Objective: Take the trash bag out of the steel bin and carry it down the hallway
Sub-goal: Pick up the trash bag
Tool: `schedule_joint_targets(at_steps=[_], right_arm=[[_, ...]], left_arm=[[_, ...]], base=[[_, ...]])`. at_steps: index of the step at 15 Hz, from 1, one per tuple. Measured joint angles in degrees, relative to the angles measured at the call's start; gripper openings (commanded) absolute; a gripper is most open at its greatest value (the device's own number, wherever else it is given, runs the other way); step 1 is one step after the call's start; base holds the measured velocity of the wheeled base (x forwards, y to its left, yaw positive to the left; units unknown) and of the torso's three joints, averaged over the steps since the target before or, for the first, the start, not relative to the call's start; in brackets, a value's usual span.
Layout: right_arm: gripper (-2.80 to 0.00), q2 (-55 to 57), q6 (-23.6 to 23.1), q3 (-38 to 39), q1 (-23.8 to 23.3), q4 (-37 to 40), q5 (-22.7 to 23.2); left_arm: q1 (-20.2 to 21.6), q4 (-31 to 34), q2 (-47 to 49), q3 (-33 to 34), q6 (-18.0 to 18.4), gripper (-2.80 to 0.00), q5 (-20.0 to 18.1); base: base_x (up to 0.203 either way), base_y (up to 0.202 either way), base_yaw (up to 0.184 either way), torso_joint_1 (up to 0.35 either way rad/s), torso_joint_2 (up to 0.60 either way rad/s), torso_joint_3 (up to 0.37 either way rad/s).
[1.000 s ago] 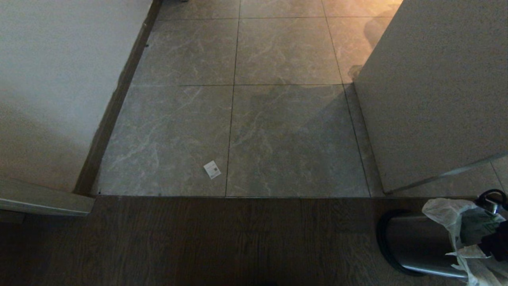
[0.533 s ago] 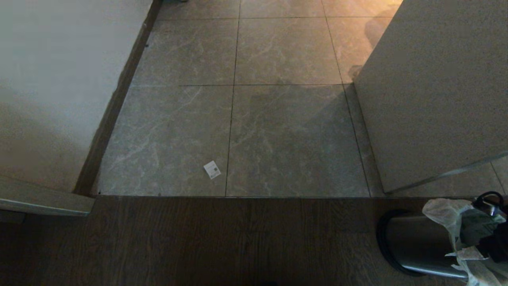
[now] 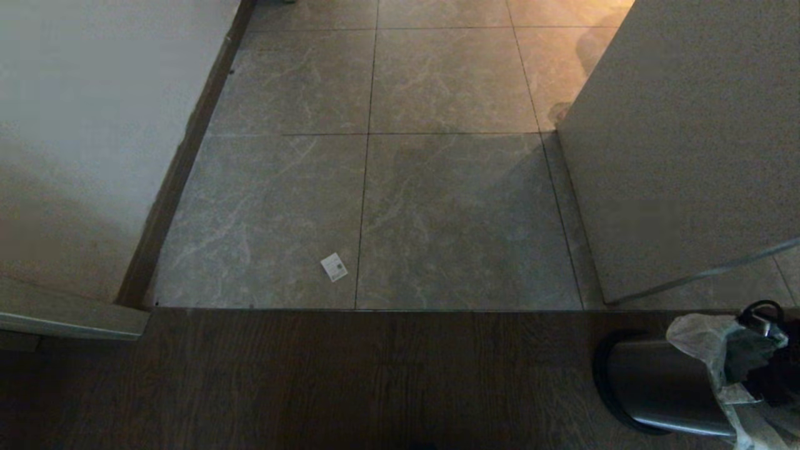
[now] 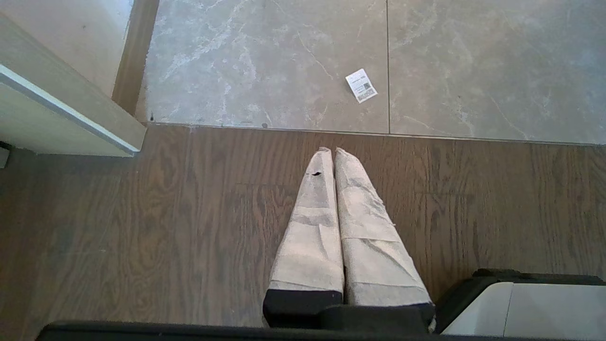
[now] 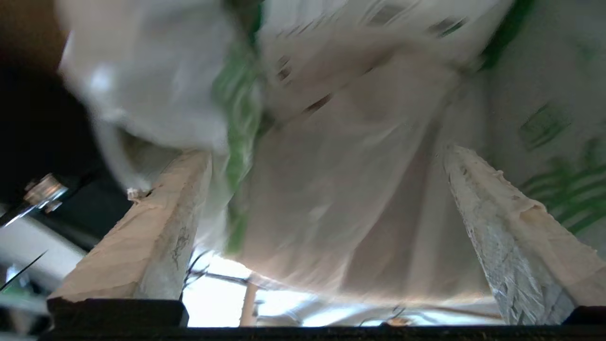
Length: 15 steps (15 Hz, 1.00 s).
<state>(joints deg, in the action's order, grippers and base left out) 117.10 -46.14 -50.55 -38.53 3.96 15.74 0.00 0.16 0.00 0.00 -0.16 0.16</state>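
R gripper (image 5: 326, 175) has edged deeper over the steel bin (image 3: 662, 387), fingers (image 5: 502, 227) spread wide around the trash bag (image 3: 706, 344), still in bin; no grip yet. L gripper (image 4: 330, 152) parked, fingers closed.

I can read no text: the trash bag (image 5: 331, 166) shows green print, blurred, and the paper slip (image 4: 361, 85) on the floor carries print too small to read.

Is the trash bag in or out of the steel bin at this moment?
In: the trash bag drapes over the steel bin rim.
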Motion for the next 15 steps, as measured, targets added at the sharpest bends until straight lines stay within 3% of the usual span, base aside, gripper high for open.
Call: schedule_joint_targets(at_steps=[1,2,15], right_arm=[[0.0,0.8,0.0,-0.6,0.0,-0.3,0.0],[-2.8,1.5,0.0,-1.3,-0.1,-1.0,0.0],[-2.8,3.4,0.6,-1.5,-0.9,-3.4,0.8]], left_arm=[[0.0,0.0,0.0,0.0,0.0,-2.8,0.0],[0.0,0.0,0.0,0.0,0.0,-2.8,0.0],[0.0,0.0,0.0,0.0,0.0,-2.8,0.0]], base=[[0.0,0.0,0.0,0.0,0.0,0.0],[0.0,0.0,0.0,0.0,0.0,0.0],[0.0,0.0,0.0,0.0,0.0,0.0]])
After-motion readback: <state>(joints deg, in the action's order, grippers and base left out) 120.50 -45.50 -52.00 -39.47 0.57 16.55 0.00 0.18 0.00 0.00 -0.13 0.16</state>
